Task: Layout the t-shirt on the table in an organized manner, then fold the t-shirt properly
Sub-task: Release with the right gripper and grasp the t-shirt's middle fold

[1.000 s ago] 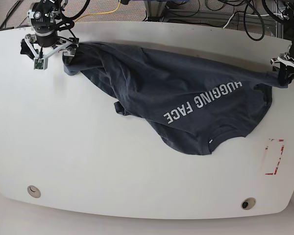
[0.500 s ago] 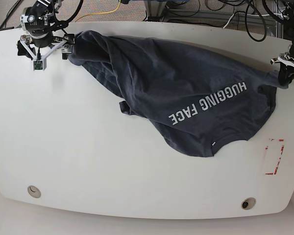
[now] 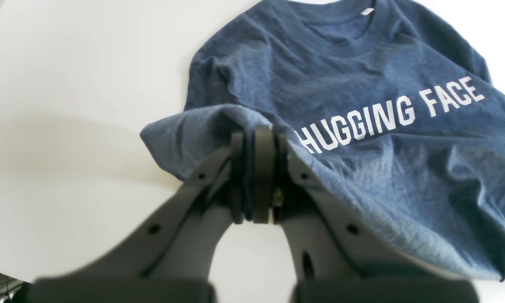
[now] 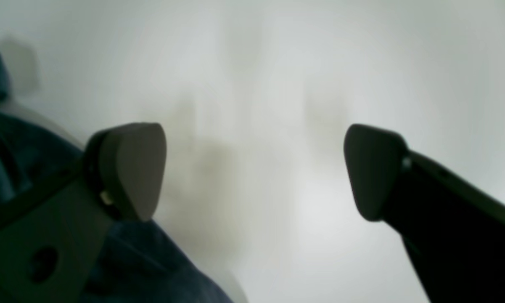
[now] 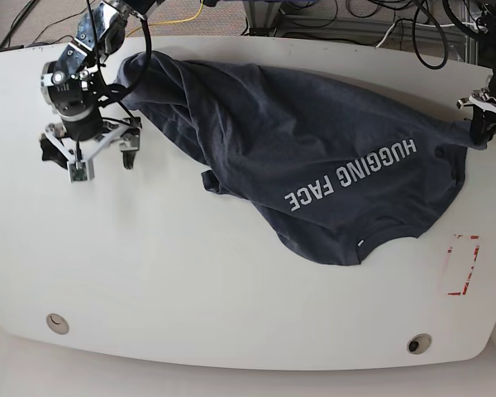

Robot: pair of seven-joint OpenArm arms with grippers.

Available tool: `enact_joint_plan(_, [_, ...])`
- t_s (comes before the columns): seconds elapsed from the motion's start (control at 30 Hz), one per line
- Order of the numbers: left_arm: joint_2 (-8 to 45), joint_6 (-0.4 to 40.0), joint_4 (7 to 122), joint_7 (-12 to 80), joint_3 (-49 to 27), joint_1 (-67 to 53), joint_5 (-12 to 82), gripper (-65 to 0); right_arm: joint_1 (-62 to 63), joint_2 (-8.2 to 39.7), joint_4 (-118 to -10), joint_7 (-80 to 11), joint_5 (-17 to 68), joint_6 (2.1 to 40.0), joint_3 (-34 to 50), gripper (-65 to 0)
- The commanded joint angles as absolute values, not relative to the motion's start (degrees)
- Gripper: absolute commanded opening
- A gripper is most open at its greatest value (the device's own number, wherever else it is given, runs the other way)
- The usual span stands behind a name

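Note:
The dark navy t-shirt [image 5: 314, 141] lies crumpled across the back of the white table [image 5: 190, 273], its white "HUGGING FACE" lettering facing up. At the right edge, my left gripper [image 5: 478, 126] is shut on a fold of the shirt; the left wrist view shows the left gripper [image 3: 254, 168] pinching the t-shirt [image 3: 361, 84] just beside the lettering. My right gripper [image 5: 88, 157] hovers open at the back left, just left of the shirt's edge. In the right wrist view the right gripper [image 4: 252, 168] holds nothing between its spread fingers, and the t-shirt [image 4: 151, 265] lies under the left finger.
A red tape mark [image 5: 461, 265] sits near the table's right front. Two small round holes [image 5: 57, 322] [image 5: 417, 343] lie along the front edge. Cables [image 5: 413, 33] run behind the table's back edge.
My right gripper has let go of the shirt's left end, opened, and moved toward the front. That end now rests on the table. The left gripper has stayed put.

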State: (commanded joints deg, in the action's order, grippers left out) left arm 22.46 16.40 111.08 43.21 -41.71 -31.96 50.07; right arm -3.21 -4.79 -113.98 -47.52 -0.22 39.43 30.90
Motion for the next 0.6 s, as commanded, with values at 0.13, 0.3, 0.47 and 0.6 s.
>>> enact_joint_plan(0.13, [22.5, 16.4, 111.1, 43.2, -41.7, -32.0, 50.2, -65.0, 1.7, -5.3, -110.5, -47.4, -0.1, 39.4, 23.6, 0.0])
enact_joint_plan(0.3, [22.5, 16.4, 111.1, 43.2, -41.7, -32.1, 50.2, -65.0, 7.3, -5.8, -104.1, -47.1, -0.1, 39.4, 16.6, 0.0])
enact_joint_plan(0.47, [22.5, 16.4, 111.1, 43.2, -41.8, -32.1, 50.2, -65.0, 14.1, -6.6, -95.0, -47.0, -0.1, 39.4, 13.0, 0.0])
enact_joint_plan(0.6, [22.5, 16.4, 111.1, 43.2, -41.8, -32.1, 50.2, -65.0, 19.0, -7.8, -86.5, -45.6, -0.1, 39.4, 12.0, 0.0])
